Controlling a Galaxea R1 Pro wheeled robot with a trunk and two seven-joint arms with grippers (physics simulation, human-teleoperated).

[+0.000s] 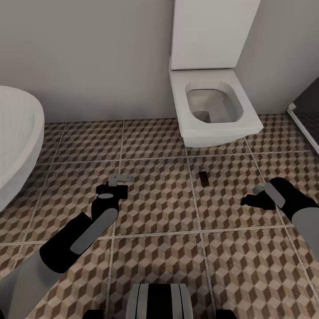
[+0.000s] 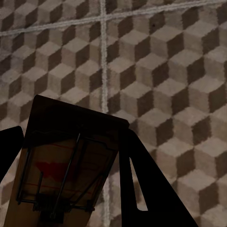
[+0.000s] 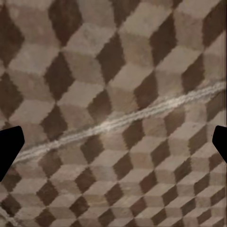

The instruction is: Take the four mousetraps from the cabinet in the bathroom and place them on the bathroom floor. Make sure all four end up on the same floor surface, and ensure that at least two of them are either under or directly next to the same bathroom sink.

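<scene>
Here the cube-patterned bathroom floor (image 1: pixel 155 199) carries one small dark mousetrap (image 1: pixel 204 178) near the glossy white toilet (image 1: pixel 212 110). The left gripper (image 1: pixel 116 186) clamps a flat wooden mousetrap (image 2: pixel 66 165); the right gripper (image 1: pixel 257 198) hangs spread wide, holding nothing. The smooth sink (image 1: pixel 17 141) sits left.

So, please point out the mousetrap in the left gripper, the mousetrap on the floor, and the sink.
held mousetrap (image 2: pixel 66 165), left wrist view, wooden board.
floor mousetrap (image 1: pixel 203 178), head view, its middle.
sink (image 1: pixel 17 133), head view, rim.

Sink (image 1: pixel 17 133) — cut off at the head view's left edge. Mousetrap (image 2: pixel 66 165) — near end cropped. Floor mousetrap (image 1: pixel 204 178) — detail too small.
</scene>
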